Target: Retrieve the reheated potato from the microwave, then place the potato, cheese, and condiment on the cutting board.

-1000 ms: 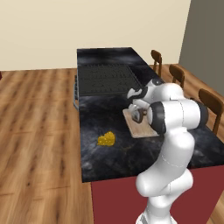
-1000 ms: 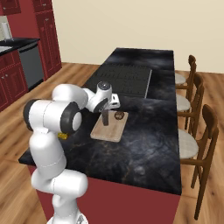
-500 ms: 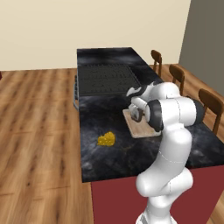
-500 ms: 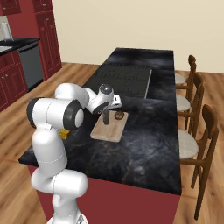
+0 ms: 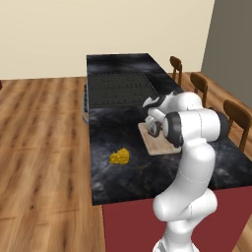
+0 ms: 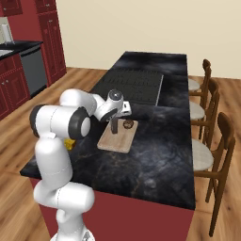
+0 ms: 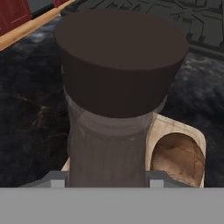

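Condiment [image 6: 115,125] stood upright on the cutting board [image 6: 117,139], with the potato [image 6: 127,124] just beside it on the same board. We found the tool [image 6: 114,128] open wide around the bottle's body. Cheese [image 5: 119,157] lay on the bench [image 5: 118,133], apart from the board.

Bare counter [image 6: 155,164] surrounds the cutting board [image 6: 113,142]; the condiment [image 6: 114,125] and potato [image 6: 127,124] occupy its far end beside the cooktop [image 6: 132,84].
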Motion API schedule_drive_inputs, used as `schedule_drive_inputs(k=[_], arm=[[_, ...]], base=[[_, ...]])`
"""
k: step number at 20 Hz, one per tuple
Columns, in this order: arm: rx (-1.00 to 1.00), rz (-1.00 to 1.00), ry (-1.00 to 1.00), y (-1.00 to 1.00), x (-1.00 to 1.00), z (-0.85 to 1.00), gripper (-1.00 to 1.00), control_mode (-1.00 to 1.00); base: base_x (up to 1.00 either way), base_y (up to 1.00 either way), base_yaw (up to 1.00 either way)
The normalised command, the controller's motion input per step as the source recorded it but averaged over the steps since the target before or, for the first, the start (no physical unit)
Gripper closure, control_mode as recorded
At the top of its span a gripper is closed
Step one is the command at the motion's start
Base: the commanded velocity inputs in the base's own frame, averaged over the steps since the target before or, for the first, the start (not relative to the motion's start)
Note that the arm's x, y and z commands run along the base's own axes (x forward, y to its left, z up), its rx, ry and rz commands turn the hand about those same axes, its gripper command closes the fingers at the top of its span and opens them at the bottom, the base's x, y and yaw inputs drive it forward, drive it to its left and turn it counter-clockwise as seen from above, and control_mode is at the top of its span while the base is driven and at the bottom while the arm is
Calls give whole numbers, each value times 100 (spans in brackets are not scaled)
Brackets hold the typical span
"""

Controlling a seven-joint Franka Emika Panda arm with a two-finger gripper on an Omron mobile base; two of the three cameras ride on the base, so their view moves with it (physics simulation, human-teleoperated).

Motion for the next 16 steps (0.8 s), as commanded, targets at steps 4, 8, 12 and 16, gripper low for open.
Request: schedule_drive_inputs(k=[4, 8, 12, 16], arm=[[0, -1, 0, 13, -10, -10, -100, -100], [0, -2, 1, 0, 0, -2, -100, -100], [0, -5, 3, 0, 0, 5, -100, -100], [1, -7, 3, 0, -8, 12, -100, -100]], base=[[0, 0, 0], [0, 0, 0], [0, 0, 0], [0, 0, 0]])
